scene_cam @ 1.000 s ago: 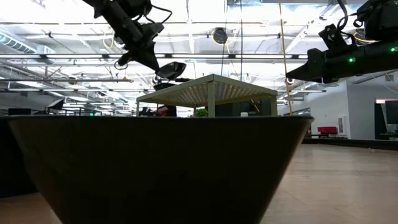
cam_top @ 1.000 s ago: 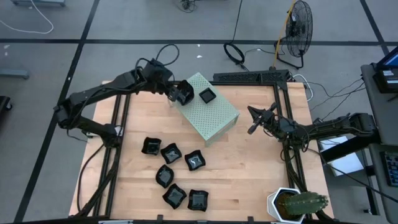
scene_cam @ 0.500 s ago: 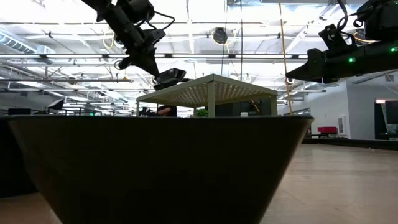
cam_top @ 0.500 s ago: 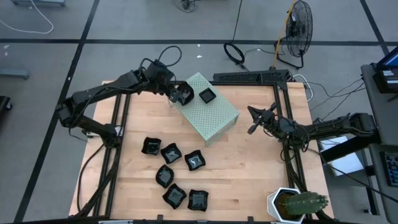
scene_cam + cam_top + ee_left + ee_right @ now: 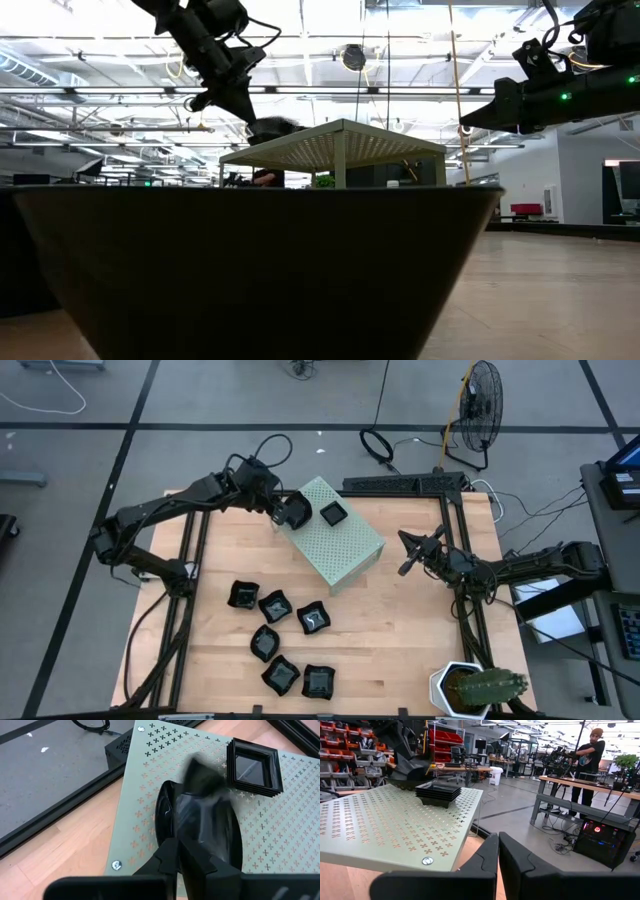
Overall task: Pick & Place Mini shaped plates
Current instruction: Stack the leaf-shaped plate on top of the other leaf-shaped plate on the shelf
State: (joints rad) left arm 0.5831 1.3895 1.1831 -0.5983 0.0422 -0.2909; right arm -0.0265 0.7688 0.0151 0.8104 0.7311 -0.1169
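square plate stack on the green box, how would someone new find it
Find the pale green perforated box at the table's far middle. On its top sits one stack of square black plates, beside the left gripper. Every other plate, except the one at the left gripper, lies loose on the wood below.

The left arm reaches from the left side toward the far middle, elbow bent, its left hand [image 5: 293, 510] angled downward with fingers nearly together. The right arm lies low along the right side, its right hand [image 5: 411, 556] raised, fingers pressed together.
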